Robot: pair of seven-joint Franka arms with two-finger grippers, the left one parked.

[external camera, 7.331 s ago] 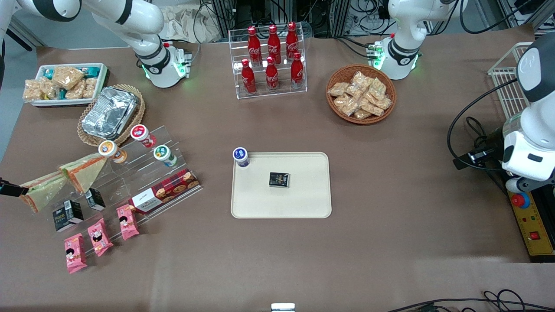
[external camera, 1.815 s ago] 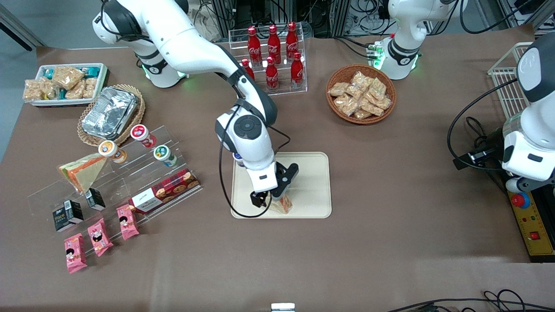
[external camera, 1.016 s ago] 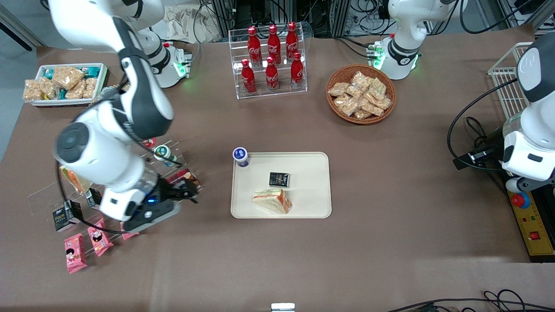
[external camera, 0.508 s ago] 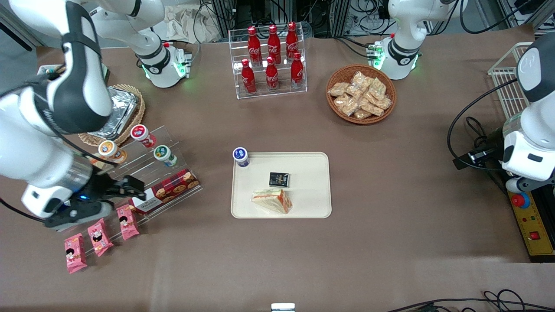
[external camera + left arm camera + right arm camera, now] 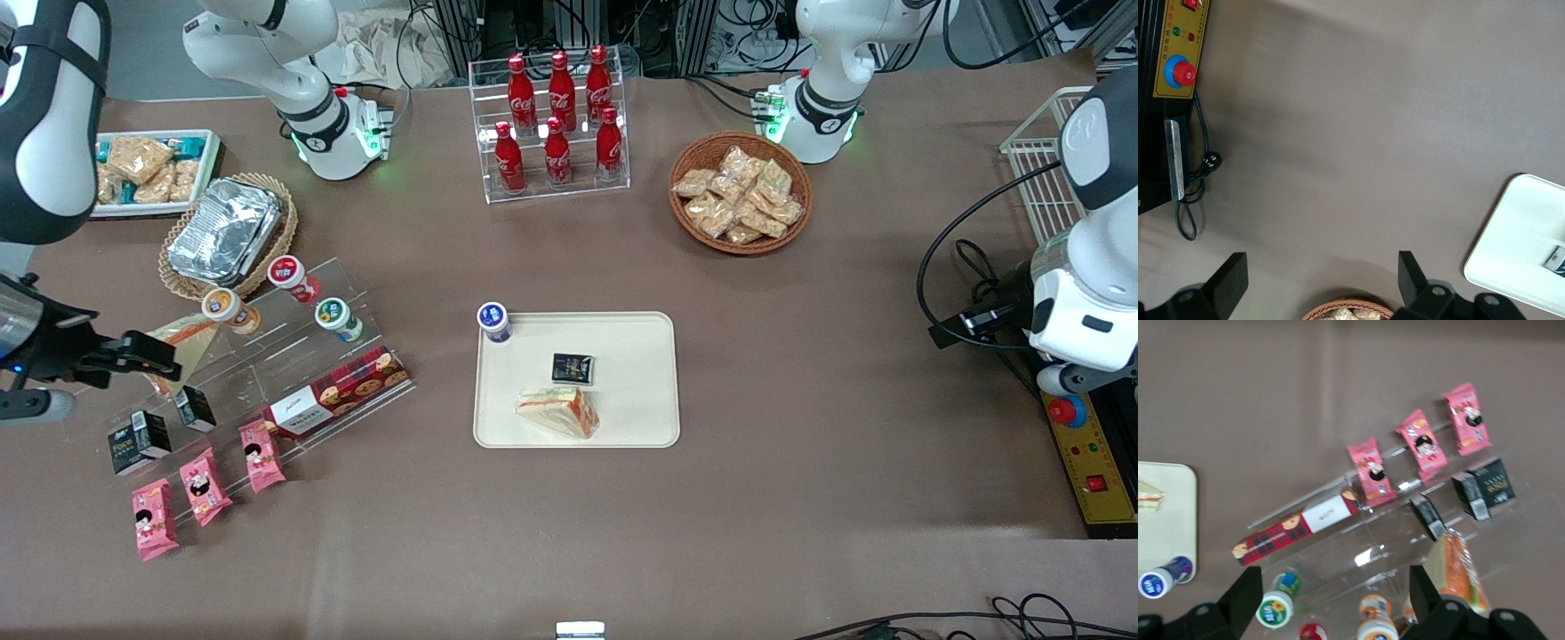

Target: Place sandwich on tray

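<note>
The wrapped sandwich [image 5: 558, 413] lies flat on the cream tray [image 5: 640, 373], at the edge nearest the front camera, with nothing holding it. A small black box [image 5: 573, 368] sits on the tray just above it. My gripper [image 5: 147, 356] hangs open and empty toward the working arm's end of the table, over the clear acrylic stand [image 5: 267, 373]. In the right wrist view the gripper [image 5: 1335, 590] has its jaws wide apart above the stand, a tray corner [image 5: 1168, 520] shows, and a sliver of the sandwich [image 5: 1148, 499] shows on it.
A second wrapped sandwich [image 5: 182, 338] leans on the stand beside my gripper, with capped cups [image 5: 333, 316], a cookie box [image 5: 338, 391], black boxes and pink packs [image 5: 200, 484]. A blue-capped cup [image 5: 493, 322] stands at the tray's corner. Cola rack [image 5: 556, 120], snack basket [image 5: 740, 191], foil container [image 5: 227, 227].
The arm has swung from the tray toward the working arm's end of the table, and the open gripper now sits over the stand. The sandwich is now on the tray.
</note>
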